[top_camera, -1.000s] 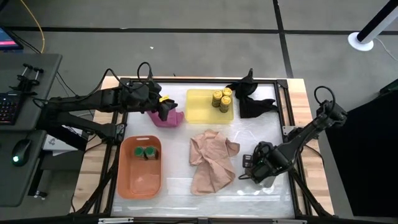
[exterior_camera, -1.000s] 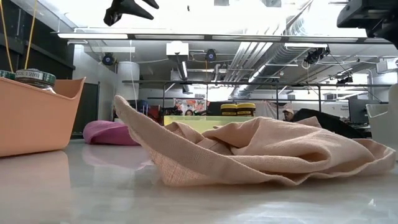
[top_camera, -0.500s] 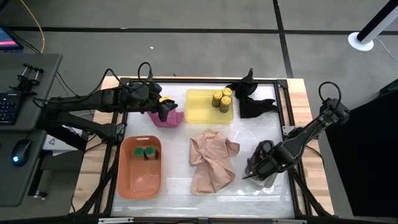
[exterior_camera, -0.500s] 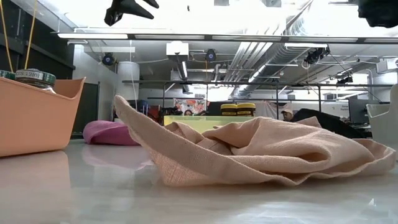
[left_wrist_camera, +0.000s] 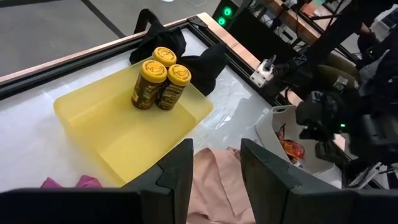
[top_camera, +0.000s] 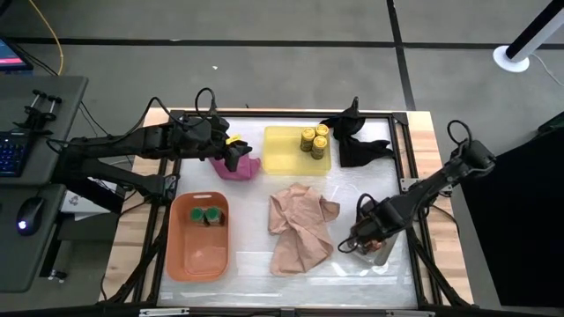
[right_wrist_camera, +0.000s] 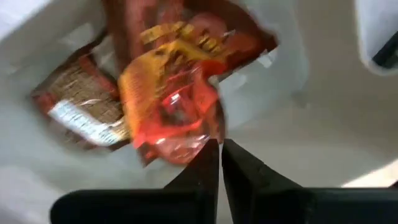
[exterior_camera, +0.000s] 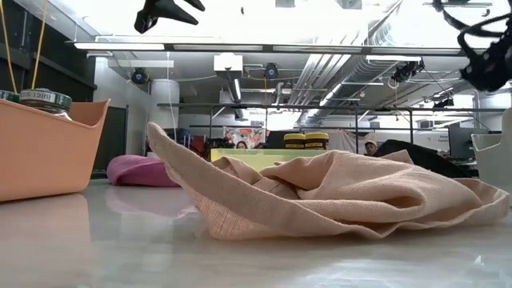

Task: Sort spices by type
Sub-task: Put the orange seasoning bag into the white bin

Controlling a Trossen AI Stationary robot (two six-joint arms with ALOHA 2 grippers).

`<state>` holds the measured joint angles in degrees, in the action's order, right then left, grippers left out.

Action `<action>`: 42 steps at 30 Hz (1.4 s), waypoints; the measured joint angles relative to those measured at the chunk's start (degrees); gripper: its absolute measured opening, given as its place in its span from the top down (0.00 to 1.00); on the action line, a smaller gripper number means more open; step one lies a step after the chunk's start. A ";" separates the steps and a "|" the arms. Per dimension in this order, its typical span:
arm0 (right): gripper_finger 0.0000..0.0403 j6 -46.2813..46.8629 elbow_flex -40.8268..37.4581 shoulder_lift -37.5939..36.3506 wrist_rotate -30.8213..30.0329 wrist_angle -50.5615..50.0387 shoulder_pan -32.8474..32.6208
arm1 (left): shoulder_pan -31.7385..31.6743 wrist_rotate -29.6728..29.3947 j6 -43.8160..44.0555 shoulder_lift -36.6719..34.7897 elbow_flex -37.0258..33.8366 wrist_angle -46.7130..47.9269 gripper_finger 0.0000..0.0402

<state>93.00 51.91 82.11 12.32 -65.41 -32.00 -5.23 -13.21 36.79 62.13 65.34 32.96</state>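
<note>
No legible text, print on jar label (exterior_camera: 46,95) and packets (right_wrist_camera: 168,93) too blurred

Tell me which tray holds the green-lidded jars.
The orange tray, at the table's front left: two green-lidded jars stand at its far end. The yellow tray holds only yellow-lidded jars.

The left arm reaches in over the counter (top_camera: 291,269) from its left edge, stretched nearly level toward the far side. The left gripper (top_camera: 234,157) hangs above the counter's far-left part with its jaws a little apart; nothing shows between its fingers (left_wrist_camera: 177,171). The right arm comes in from the counter's right edge, elbow bent, forearm slanting down toward the near-right corner. The right gripper (top_camera: 359,239) points downward there, its fingers (right_wrist_camera: 208,163) pressed almost together.
</note>
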 joint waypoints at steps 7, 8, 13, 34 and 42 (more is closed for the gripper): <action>0.99 -9.25 -4.73 0.04 2.51 3.21 0.52 | 0.00 0.00 0.07 0.00 0.00 -0.03 0.70; 0.99 -9.69 -5.23 0.04 2.72 3.47 0.52 | 0.00 0.00 0.09 0.00 0.00 -0.03 0.70; 1.00 -12.75 -5.98 0.07 3.14 4.97 0.52 | 0.04 -0.04 0.72 0.33 0.00 -0.09 0.70; 1.00 -8.70 -5.87 2.51 0.13 27.58 0.52 | 4.72 0.02 2.04 8.50 -0.04 -0.16 0.70; 1.00 -8.01 -5.82 -2.04 -2.33 27.27 0.10 | 4.46 -2.16 -1.62 8.67 -0.04 -1.98 0.70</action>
<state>84.99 46.09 80.07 9.99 -38.14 -31.90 -0.78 -15.37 35.16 70.79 65.30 30.98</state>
